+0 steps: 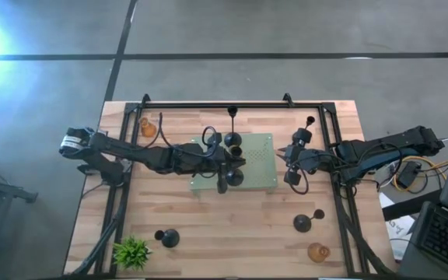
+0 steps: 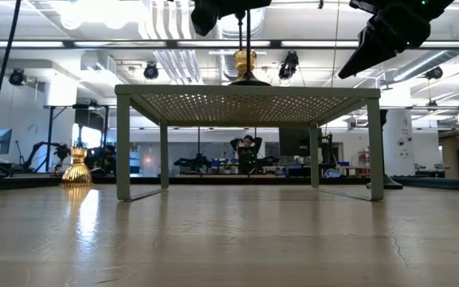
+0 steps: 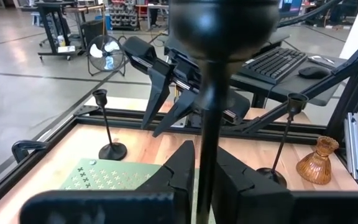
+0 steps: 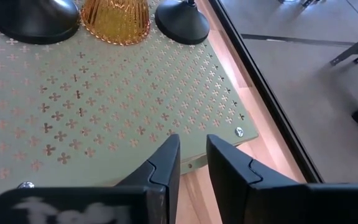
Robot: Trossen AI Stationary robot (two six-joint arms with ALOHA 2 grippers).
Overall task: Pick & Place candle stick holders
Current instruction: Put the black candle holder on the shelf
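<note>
High view: left gripper (image 1: 225,162) reaches over the pale green perforated stand (image 1: 261,159) mid-worktop, among black holders clustered there. Right gripper (image 1: 290,165) hovers at the stand's right edge. Loose holders are scattered about: black one (image 1: 168,238) near left, black one (image 1: 302,223) and amber one (image 1: 318,252) near right, amber one (image 1: 147,127) far left. Plant (image 1: 131,252) at near-left corner.

Low view: the stand is a raised perforated table (image 2: 245,104); an amber holder (image 2: 245,62) sits on top.

Left wrist view: jaws clamped on a thin black stem (image 3: 206,124), seemingly just under its cup.

Right wrist view: jaws slightly apart, empty, over the stand's edge.

Handling: the stems look stiff, smooth and top-light; grip mid-stem, since the domed base probably carries the weight and may swing.
</note>
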